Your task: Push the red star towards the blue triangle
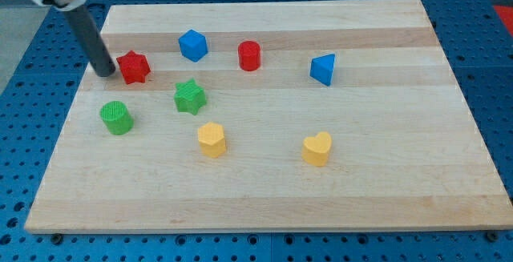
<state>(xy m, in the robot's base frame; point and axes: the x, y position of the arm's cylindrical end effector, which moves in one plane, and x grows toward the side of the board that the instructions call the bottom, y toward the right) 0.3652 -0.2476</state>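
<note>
The red star point(134, 67) lies on the wooden board point(361, 190) at the upper left. My tip point(106, 74) stands just to the star's left, close to it or touching it. The blue triangle point(323, 69) lies far to the right of the star, at about the same height in the view. Between them lie a blue cube-like block point(192, 45) and a red cylinder point(249, 56).
A green star point(190, 97) lies below and right of the red star. A green cylinder point(117, 118) lies below my tip. A yellow block point(212, 140) and a yellow heart point(317, 149) lie lower on the board.
</note>
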